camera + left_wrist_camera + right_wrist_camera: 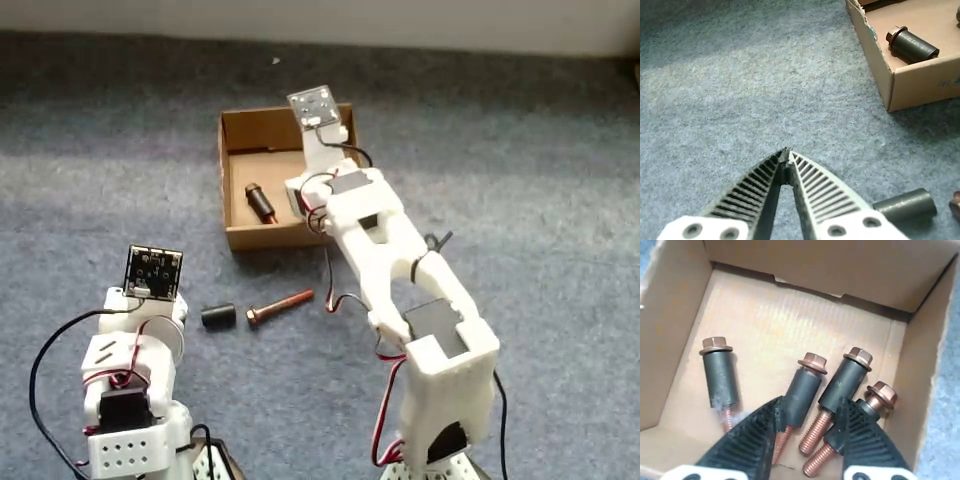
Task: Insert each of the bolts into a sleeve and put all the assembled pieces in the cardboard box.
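- Right jaws spread wide and empty, hanging over the cardboard box (815,270). Four assembled pieces (802,392) lie below them (copper bolts in dark sleeves).
- Left jaws pinched shut on nothing. The loose sleeve (904,205) is just beside them, the loose bolt (282,304) beyond it.
- Likely next: grip the sleeve mid-body, bore toward the bolt, axes lined up.

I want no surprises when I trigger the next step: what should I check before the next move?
1. Right hand open and empty above the box: ok.
2. Four assembled pieces lying in the box: ok.
3. Last bolt inside the sleeve: not ok; they lie apart on the carpet.
4. Left hand open for a pick: not ok; shut.
5. Sleeve within the left hand's reach: ok.
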Controlling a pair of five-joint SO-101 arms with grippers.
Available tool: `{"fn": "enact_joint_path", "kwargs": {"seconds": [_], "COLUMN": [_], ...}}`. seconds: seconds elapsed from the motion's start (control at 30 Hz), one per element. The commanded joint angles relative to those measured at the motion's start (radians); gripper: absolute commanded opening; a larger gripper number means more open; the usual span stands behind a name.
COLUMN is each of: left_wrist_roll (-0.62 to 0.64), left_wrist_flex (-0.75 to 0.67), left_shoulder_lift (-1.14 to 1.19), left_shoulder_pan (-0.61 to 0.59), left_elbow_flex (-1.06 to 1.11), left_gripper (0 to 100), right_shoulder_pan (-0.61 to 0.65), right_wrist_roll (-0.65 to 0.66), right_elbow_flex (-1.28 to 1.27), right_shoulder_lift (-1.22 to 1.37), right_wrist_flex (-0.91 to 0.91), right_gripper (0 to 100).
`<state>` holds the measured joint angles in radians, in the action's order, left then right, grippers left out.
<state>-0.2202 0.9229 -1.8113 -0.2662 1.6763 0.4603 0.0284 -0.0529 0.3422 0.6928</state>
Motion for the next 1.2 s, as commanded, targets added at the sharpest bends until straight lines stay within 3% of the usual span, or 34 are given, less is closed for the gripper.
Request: {"fn": "enact_joint_path", "kwargs": {"seconds": [0.0, 0.23, 0.5, 0.83, 1.0, 1.17], "left_wrist_roll": [-0.006, -0.006, -0.006, 0.000, 0.000, 0.000], "left_wrist_flex": [-0.011, -0.011, -0.017, -0.028, -0.026, -0.026], "left_shoulder_lift": [-0.010, -0.010, -0.010, -0.010, -0.010, -0.010], "left_shoulder_pan": [0.012, 0.012, 0.004, -0.186, -0.203, -0.202], "left_elbow_flex": [0.016, 0.016, 0.016, -0.016, -0.018, -0.018], "left_gripper": [1, 1, 1, 1, 1, 1], "right_shoulder_pan": [0.019, 0.054, 0.202, 0.410, 0.512, 0.593], "right_wrist_roll": [0.008, 0.012, 0.012, 0.014, 0.014, 0.015], "right_elbow_flex": [0.071, 0.079, 0.074, 0.074, 0.008, -0.173], "right_shoulder_lift": [-0.101, -0.246, -0.394, -0.410, -0.406, -0.403], "right_wrist_flex": [0.071, 0.234, 0.495, 0.708, 0.684, 0.458], "right_gripper": [15.2, 15.2, 15.2, 15.2, 15.4, 15.4]}}
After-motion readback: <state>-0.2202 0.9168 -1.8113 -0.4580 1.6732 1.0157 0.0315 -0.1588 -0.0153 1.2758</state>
